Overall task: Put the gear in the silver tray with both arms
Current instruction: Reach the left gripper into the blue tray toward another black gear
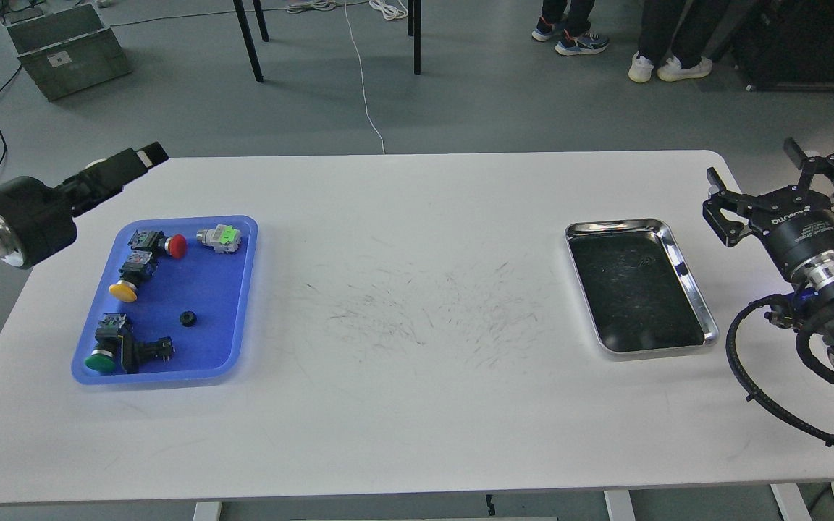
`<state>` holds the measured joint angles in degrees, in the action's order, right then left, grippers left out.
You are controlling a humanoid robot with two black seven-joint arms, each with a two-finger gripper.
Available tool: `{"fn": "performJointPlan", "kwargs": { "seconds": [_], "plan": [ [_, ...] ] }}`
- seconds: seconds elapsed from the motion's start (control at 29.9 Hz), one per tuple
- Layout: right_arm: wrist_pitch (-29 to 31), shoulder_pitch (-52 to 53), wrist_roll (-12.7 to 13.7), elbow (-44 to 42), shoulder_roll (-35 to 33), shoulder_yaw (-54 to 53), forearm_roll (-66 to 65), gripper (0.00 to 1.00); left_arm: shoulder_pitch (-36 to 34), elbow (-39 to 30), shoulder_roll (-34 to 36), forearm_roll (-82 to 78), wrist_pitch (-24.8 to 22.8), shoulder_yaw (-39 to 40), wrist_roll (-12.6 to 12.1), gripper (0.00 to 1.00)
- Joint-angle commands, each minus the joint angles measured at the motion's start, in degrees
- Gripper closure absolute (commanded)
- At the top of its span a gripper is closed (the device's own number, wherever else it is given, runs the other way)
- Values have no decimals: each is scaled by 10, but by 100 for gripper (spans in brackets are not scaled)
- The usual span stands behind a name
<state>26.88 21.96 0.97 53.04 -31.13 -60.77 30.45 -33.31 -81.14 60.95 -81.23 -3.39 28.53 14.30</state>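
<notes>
A small black gear (187, 318) lies on the floor of the blue plastic tray (239, 289) at the table's left, among several push-button switches. The silver tray (692, 286) lies at the table's right with its dark floor empty. My left gripper (143, 156) hovers above the table's far left corner, behind the blue tray. It is seen side-on as one dark bar, so its fingers cannot be told apart. My right gripper (754, 177) is open and empty, just right of the silver tray's far corner.
The blue tray holds switches with red (177, 246), yellow (124, 291) and green (100, 361) caps and a grey-green one (220, 237). The white table (417, 304) shows scuff marks in its middle. Table legs, a grey crate (66, 51) and people's feet are beyond the far edge.
</notes>
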Motion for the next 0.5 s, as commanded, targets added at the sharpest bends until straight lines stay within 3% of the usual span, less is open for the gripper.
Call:
{"fn": "performJointPlan", "kwargs": {
  "seconds": [0.0,0.27,0.47],
  "plan": [
    [0,6,0,6,-1,0,-3,2,2,1,-6,-162,5,-20,-2,2],
    [-7,18,0,0,-6,-1,-22,2,7,45,-45,-322,8,-76,-3,2],
    [-7,12,-1,-4,-8,-1,-22,2,7,127,-112,-325,28,-83,9,4]
  ]
}}
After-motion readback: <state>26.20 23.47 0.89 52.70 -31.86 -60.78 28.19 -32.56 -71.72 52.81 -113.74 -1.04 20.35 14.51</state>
